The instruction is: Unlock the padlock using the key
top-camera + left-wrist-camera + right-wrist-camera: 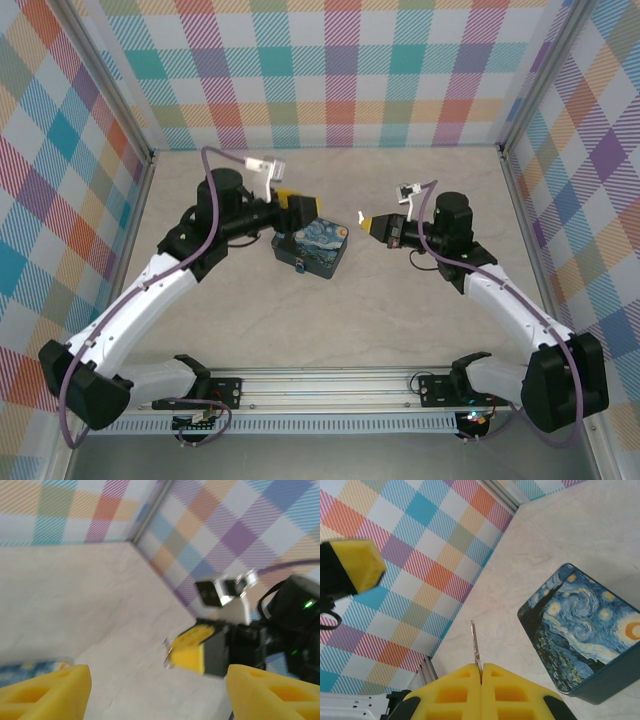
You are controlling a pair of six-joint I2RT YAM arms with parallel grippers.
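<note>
Two grippers face each other across the middle of the table [400, 330], with checked walls [340, 60] on three sides.

We log the left gripper [296, 207] at the far-left corner of the painted tin [314, 246]. In the left wrist view its fingers [50, 690] are spread wide, one at each lower corner of the view, with bare table between them. A blurred strip of the tin's blue top shows just beside the left-hand finger.

We log the right gripper [372, 224] to the right of the tin, apart from it and pointing left. In the right wrist view its two yellow pads are pressed together and pinch the key [475, 647]. The thin grey blade stands out past the fingertips, in line with the seam between the pads. From the left wrist camera we see the key as a small blurred sliver at the tip of that gripper.

Padlock [300, 267]: we note a small blue-centred item on the tin's near-left side face, low by the table. It is too small for us to make out the shackle or keyhole. Key and padlock are apart, with the tin's right half between them.

The tin lies flat on the table, its lid shut and the swirl painting facing up.
</note>
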